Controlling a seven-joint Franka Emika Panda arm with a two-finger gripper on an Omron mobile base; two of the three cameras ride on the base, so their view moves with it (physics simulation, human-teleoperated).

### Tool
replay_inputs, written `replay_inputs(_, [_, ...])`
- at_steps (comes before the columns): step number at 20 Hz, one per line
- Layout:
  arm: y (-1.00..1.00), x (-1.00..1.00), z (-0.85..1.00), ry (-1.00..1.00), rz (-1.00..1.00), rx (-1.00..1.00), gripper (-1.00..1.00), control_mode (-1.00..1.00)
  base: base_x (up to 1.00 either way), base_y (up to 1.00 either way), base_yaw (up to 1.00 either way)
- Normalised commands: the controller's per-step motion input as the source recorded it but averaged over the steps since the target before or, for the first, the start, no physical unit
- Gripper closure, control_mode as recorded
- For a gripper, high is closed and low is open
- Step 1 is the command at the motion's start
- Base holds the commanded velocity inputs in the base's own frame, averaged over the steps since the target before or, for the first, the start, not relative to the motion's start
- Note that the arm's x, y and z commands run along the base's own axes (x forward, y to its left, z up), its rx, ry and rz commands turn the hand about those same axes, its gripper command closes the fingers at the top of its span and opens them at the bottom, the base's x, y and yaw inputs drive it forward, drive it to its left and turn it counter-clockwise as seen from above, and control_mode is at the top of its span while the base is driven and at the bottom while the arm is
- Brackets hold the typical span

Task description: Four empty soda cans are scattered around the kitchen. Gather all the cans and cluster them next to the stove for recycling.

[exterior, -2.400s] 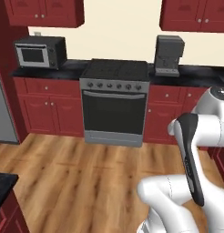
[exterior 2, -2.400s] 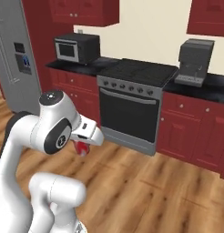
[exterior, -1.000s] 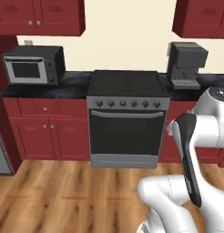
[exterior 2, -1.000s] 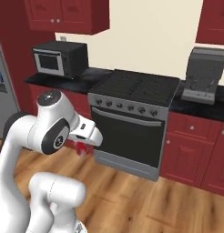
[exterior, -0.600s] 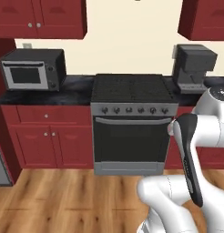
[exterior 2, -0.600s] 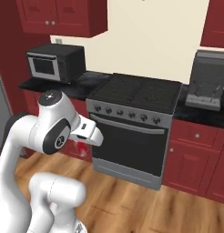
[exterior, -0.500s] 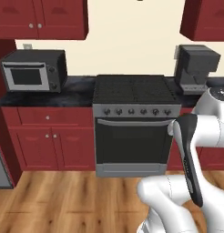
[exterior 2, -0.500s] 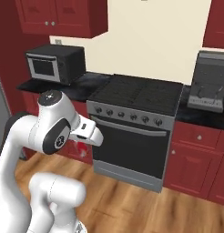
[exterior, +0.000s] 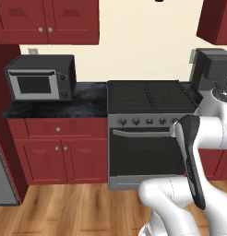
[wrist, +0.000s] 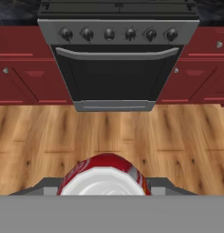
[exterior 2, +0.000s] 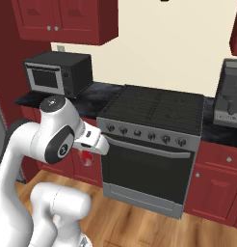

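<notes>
clamping a red can [wrist: 103, 178] in the gripper [exterior 2: 86, 157], low before the stove [exterior 2: 154, 125], over the wood floor [wrist: 177, 136]. risking a clipped stove front on lifting, or a topple if set down tilted on the counter [exterior: 85, 99] beside the stove.

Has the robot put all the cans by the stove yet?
Not yet. No cans stand on the black marbled counter beside the wide steel stove with the black cooktop, so nothing looks finished. The gripper is shut on one red soda can with a silver top, facing the stove. That can remains to be set down; other cans aren't in sight.
</notes>
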Motion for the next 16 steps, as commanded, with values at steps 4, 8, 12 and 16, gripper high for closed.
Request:
replay_inputs(4, [0.0,0.0,0.0,0.0,0.0,0.0,1.0,1.0,0.58,0.48,-0.07])
replay_inputs(8, [0.0,0.0,0.0,0.0,0.0,0.0,1.0,1.0,0.54,0.44,-0.07])
replay_inputs(12, [0.0,0.0,0.0,0.0,0.0,0.0,1.0,1.0,0.49,0.39,-0.05])
replay_inputs(16, [0.0,0.0,0.0,0.0,0.0,0.0,1.0,1.0,0.49,0.36,-0.05])
